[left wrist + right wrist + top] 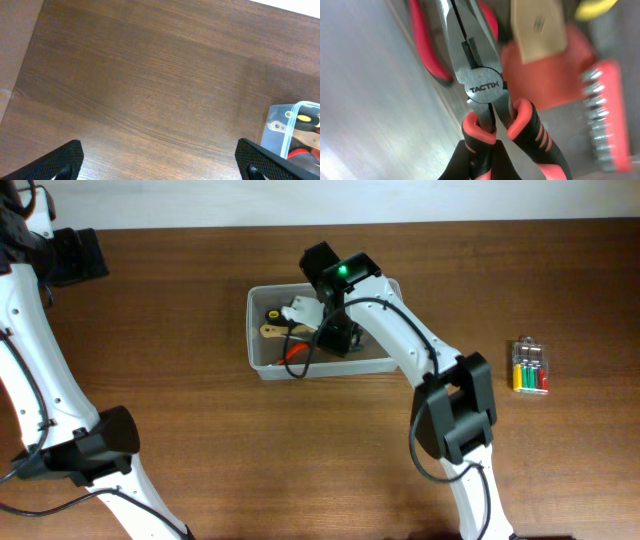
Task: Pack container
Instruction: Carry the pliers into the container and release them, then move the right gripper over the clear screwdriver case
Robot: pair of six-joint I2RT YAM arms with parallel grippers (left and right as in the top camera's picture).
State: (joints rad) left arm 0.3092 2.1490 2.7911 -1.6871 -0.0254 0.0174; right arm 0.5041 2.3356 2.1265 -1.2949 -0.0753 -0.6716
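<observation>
1. Surface (pixel 250 450): brown wood, bare across most of the overhead frame.
2. Container (pixel 252 330): upper centre of the overhead frame, flat on the surface, long axis running left to right; already holding several hand tools.
3. Right end effector (pixel 338 338): down inside the container, seemingly closed on the handles of the pliers (pixel 485 90); nose toward the top of the right-wrist frame, long axis near vertical there.
4. Left end effector (pixel 162 161): fingers wide apart, holding nothing, above bare wood.
5. Case of coloured bits (pixel 530 367): right side of the overhead frame, well apart from the container, probably still to pack. Judged well along: pliers not yet released.
</observation>
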